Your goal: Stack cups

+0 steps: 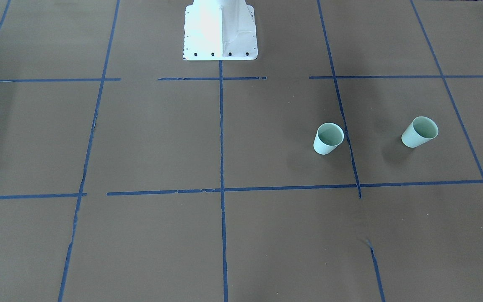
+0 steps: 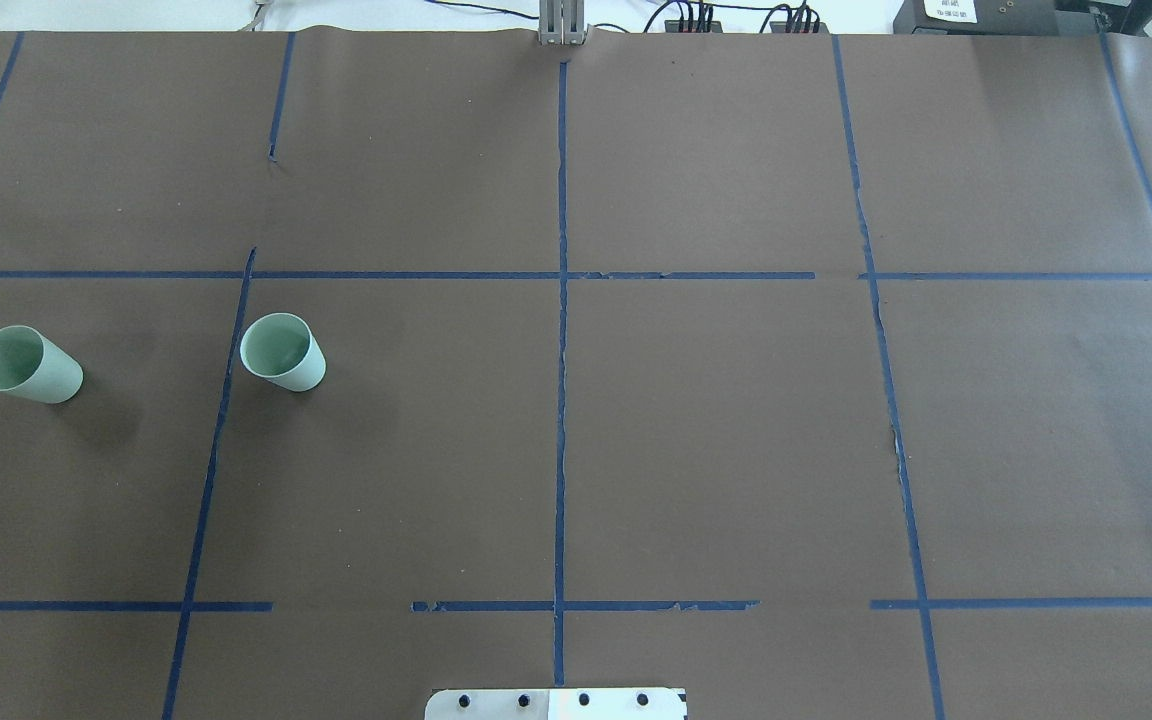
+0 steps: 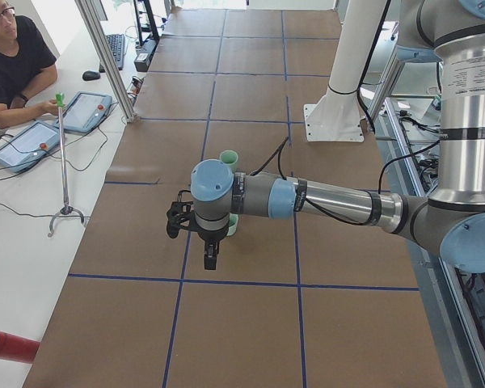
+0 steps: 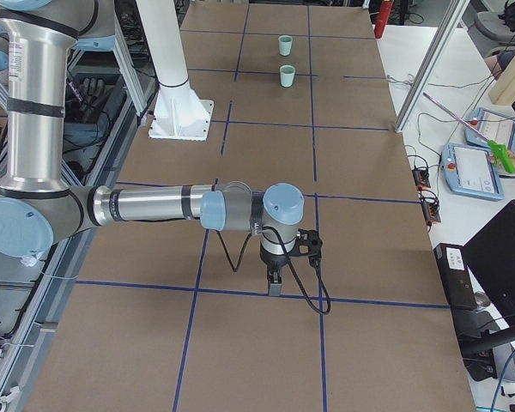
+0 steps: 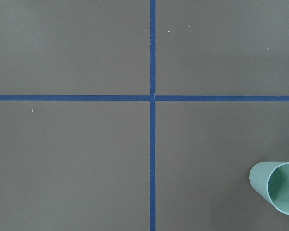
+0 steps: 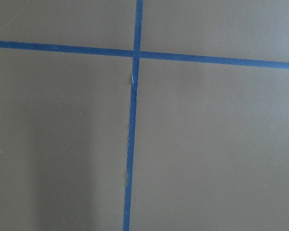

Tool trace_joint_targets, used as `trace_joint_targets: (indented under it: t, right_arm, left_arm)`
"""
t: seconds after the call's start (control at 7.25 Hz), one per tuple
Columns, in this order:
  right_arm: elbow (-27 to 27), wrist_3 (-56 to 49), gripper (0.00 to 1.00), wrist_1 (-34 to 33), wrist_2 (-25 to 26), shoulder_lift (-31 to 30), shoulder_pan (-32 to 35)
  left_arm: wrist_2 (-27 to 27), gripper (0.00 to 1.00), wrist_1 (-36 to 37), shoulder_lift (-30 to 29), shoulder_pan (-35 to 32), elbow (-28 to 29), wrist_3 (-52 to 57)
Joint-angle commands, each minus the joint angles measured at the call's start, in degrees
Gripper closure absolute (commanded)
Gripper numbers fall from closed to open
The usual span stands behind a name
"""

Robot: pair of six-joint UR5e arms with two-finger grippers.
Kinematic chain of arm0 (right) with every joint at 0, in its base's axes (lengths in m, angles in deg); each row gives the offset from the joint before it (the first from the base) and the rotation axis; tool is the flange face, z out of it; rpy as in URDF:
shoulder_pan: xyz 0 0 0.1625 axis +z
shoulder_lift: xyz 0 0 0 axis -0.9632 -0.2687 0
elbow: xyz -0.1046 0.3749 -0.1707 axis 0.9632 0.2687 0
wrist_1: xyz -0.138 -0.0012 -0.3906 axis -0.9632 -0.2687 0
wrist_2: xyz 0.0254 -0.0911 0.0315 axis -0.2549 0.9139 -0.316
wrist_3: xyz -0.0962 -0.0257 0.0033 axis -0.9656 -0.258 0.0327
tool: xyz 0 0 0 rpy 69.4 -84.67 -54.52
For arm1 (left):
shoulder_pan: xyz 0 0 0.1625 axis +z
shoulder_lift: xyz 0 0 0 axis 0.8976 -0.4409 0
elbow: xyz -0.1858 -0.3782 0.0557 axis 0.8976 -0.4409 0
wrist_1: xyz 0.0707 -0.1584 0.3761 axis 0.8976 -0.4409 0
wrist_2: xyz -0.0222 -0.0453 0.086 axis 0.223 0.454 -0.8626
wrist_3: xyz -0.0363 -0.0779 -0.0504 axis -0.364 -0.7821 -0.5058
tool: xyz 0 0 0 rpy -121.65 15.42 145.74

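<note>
Two pale mint-green cups stand upright and apart on the brown table, on my left side. In the overhead view one cup (image 2: 28, 365) is near the left edge and the other cup (image 2: 283, 352) is just right of a blue tape line. In the front view they are the right-hand cup (image 1: 419, 132) and the left-hand cup (image 1: 328, 138). One cup (image 5: 277, 187) shows at the left wrist view's lower right corner. My left gripper (image 3: 210, 257) hangs above the table near the cups. My right gripper (image 4: 275, 283) hangs far from them. I cannot tell whether either is open or shut.
Blue tape lines (image 2: 562, 300) divide the brown table into squares. The white robot base (image 1: 220, 31) stands at my edge of the table. An operator (image 3: 12, 65) sits at a side desk with tablets. A red cylinder (image 3: 8, 346) lies beside the table's left end.
</note>
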Motion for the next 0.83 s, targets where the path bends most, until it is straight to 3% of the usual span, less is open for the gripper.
trace_joint_targets:
  t: [0.0,0.69]
  right_arm:
    - [0.00,0.00,0.00,-0.04,0.01,0.00,0.00]
    - [0.00,0.00,0.00,-0.04,0.01,0.00,-0.09]
  left_arm:
    - [0.44,0.00,0.17,-0.26,0.01,-0.49,0.17]
    - [2.02,0.00,-6.39,0.26,0.62,2.92,0.44]
